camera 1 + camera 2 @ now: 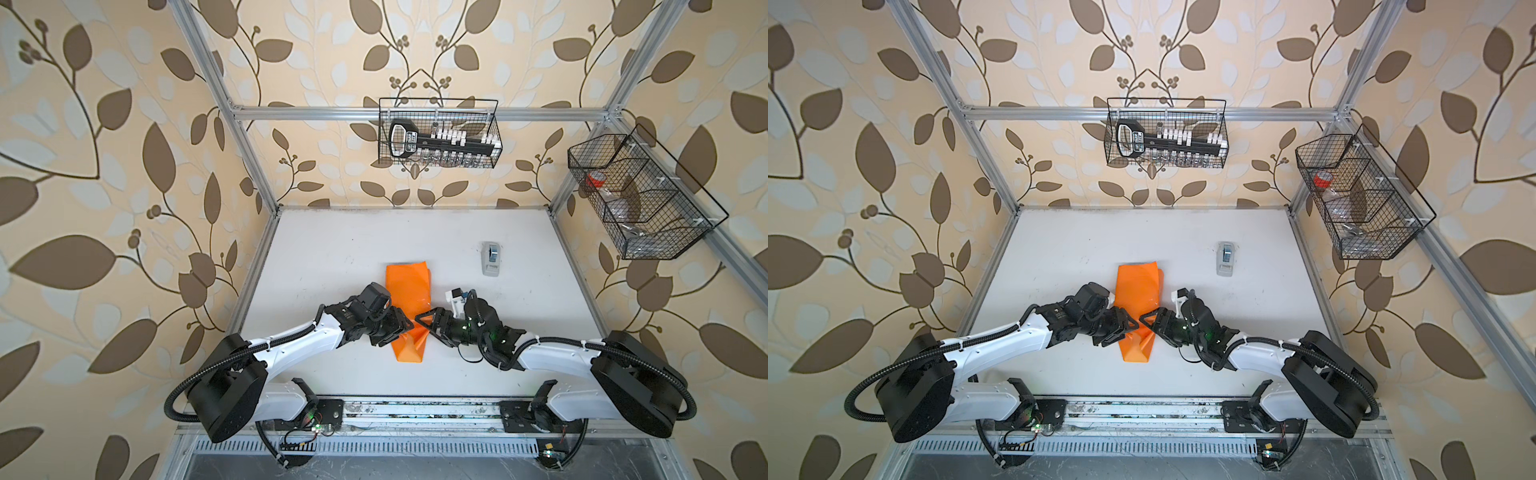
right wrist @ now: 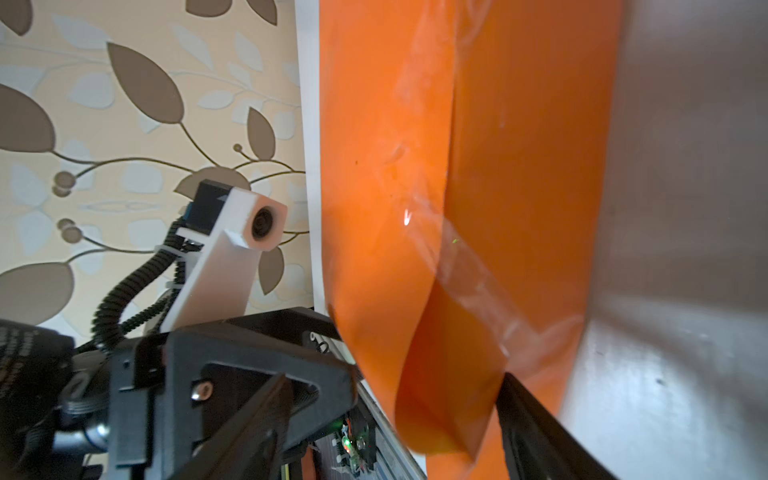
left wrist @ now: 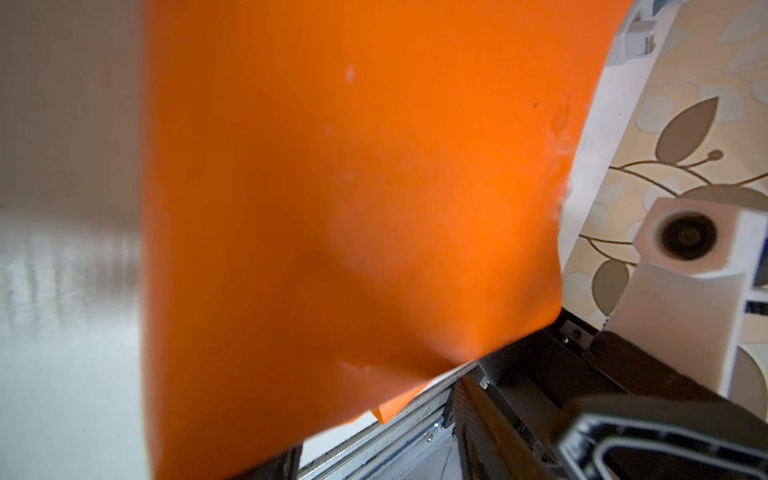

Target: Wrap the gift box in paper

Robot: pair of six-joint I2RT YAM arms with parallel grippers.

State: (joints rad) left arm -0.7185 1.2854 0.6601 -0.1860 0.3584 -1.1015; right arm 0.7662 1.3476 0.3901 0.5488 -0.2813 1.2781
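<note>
**Right gripper** point(image 1: 424, 325). The jaws stand wide apart. In the right wrist view a loose fold of the paper point(image 2: 415, 374) hangs between the fingers point(image 2: 532, 440), and one finger touches the fold's edge. Nothing is clamped.

**Left gripper** point(image 1: 404, 329). It reaches in from the left and sits almost tip to tip with its partner. In the left wrist view the sheet drapes across the fingers point(image 3: 478, 415). Whether they pinch it cannot be told.

**Paper** point(image 1: 405, 286). Orange, rolled into a flattish tube that lies on the table point(image 1: 332, 249), about centre.
- The long axis runs near to far, leaning slightly.
- A strip of clear tape point(image 2: 469, 270) crosses the lengthwise seam.
- The grippers meet across the tube's near third, one from each side.
- The creased near end lies just nearer than the grippers, and the far end lies well beyond them.

**Gift box.** It is not visible in any view. It is judged to sit inside the tube, at an unknown place along it.

**Tape dispenser** point(image 1: 491, 257). It stands on the table to the far right of the tube, apart from it and nearer the right arm.

**Assessment.** The lengthwise wrap appears done and the ends remain open. The near end lies closest to both grippers and looks equally reachable from either. Folding it shut means working across the long axis. Fetching more tape would fall to the right arm.
</note>
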